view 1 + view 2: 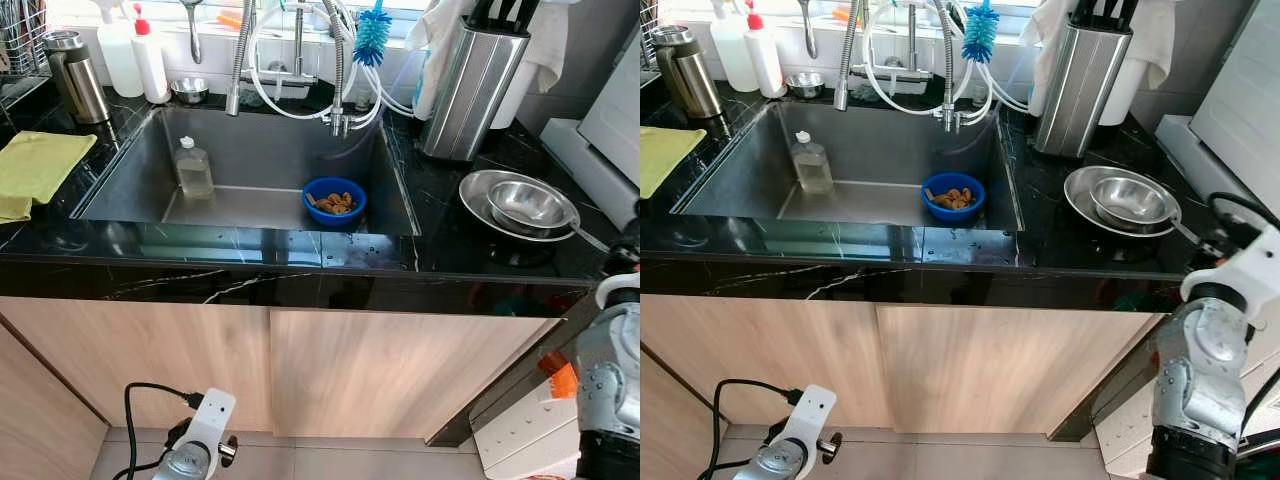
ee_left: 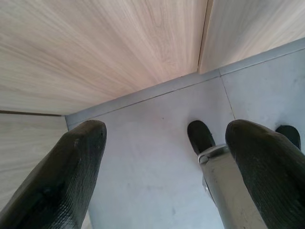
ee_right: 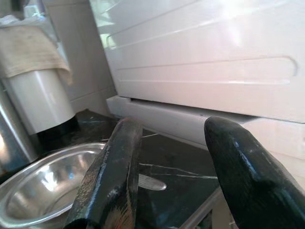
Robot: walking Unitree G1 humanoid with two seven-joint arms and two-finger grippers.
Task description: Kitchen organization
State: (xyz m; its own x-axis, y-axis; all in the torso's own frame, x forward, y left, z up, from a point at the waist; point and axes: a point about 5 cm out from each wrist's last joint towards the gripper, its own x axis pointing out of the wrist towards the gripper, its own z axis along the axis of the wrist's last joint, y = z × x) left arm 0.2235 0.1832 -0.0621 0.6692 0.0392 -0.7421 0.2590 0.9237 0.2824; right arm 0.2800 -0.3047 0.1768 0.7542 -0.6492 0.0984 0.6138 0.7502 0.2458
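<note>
I see the sink point(image 1: 120, 190) ahead, blue bowl point(image 1: 334, 201) near its right wall, bottle point(image 1: 193, 167) at left, steel bowls point(image 1: 528, 204) on the right counter, right gripper point(image 3: 176, 167) fingers apart beside them, left gripper point(image 2: 167, 167) spread, low over floor point(image 2: 152, 157).

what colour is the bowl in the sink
Blue; the bowl holds brown bits and sits in the sink. Clearest in the left eye view.

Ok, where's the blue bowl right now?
The blue bowl sits in the sink, at its front right corner, holding brown food, to the right of the clear bottle and below the faucet.
</note>
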